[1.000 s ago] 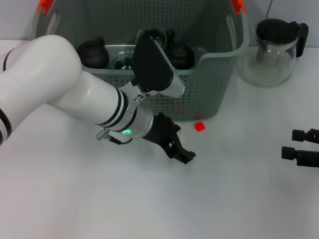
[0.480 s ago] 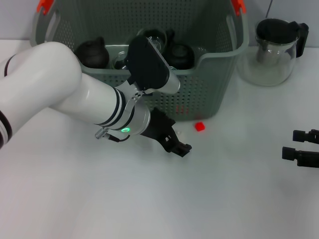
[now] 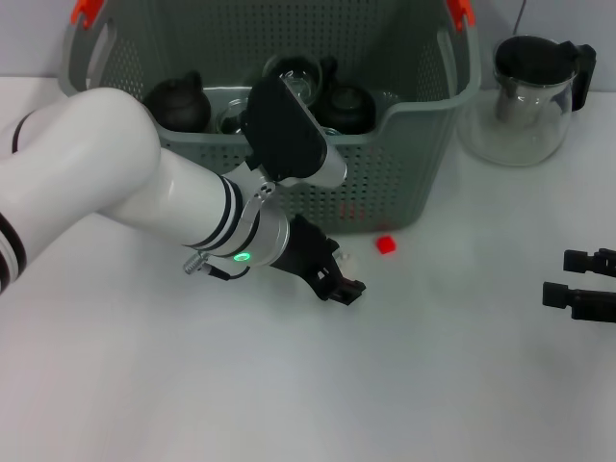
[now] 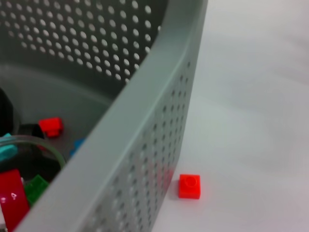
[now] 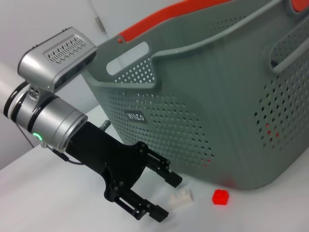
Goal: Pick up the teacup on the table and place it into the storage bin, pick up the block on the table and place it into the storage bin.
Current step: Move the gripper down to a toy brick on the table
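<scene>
**Left claw open beside white block**

The left claw hovers low over the tabletop, fingers spread, a white block just beside them. A red block lies at its 2 o'clock, against the storage bin. The right claw rests at 3 o'clock, spread.

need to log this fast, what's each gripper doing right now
Left gripper: open, empty, low over the table by the white block.
Right gripper: parked at the table's right edge, open, holding nothing.
</scene>
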`<act>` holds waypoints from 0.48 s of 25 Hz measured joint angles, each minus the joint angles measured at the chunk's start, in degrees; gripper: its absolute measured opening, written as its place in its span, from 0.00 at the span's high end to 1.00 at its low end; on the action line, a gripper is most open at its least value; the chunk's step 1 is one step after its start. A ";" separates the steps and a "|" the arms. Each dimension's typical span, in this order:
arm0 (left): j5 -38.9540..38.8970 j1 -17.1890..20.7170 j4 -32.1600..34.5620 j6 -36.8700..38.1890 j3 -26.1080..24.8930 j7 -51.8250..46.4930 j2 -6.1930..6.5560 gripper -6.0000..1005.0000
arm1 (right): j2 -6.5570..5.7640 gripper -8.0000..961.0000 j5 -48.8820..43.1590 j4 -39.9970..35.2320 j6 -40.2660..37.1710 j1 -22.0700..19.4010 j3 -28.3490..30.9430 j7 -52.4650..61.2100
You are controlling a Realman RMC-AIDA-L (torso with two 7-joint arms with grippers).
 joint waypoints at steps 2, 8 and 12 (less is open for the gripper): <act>0.00 -0.05 -0.27 -0.15 0.56 -0.32 0.00 0.17 | 0.08 0.05 0.00 -0.07 0.01 0.02 0.00 0.00; 0.00 -0.06 -0.77 -0.93 1.14 -0.70 0.00 0.40 | 0.20 0.05 0.00 -0.12 0.07 0.10 0.00 0.00; 0.00 -0.10 -0.89 -1.05 1.16 -0.71 0.00 0.49 | 0.22 0.05 0.00 -0.15 0.09 0.16 0.00 0.00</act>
